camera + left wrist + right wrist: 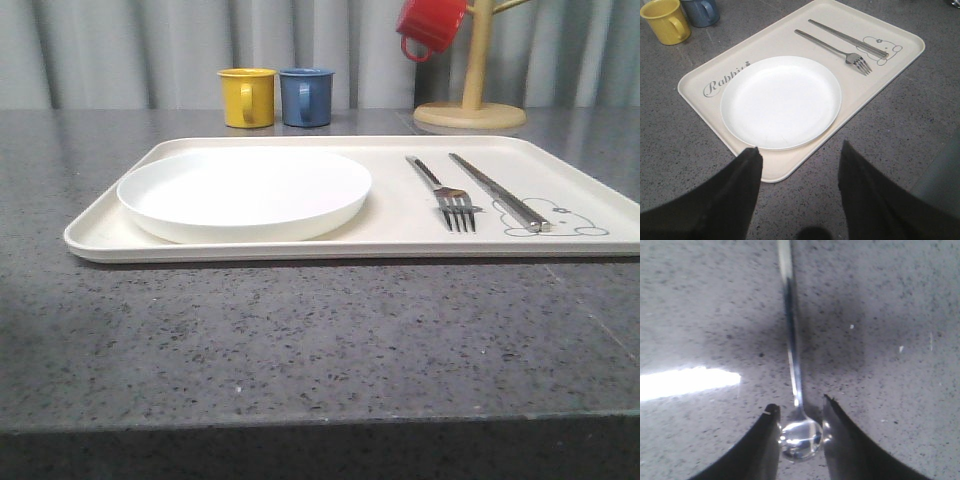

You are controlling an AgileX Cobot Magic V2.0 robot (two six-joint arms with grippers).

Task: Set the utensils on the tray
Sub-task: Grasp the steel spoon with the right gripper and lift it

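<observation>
Black right pincer (801, 432) astride spoon (799, 436)

From my left wrist cam: left gripper (799, 165) hanging wide open over the near edge of the cream tray (695, 85). White plate (781, 102) sits on it, fork (832, 51) and bar-like piece (847, 37) side by side beyond. Yellow mug (666, 21) and blue mug (701, 11) on the counter.

Even light is washing the front view; glare is streaking the countertop (685, 382), shadow pooling around the blurred spoon (800, 437).
</observation>
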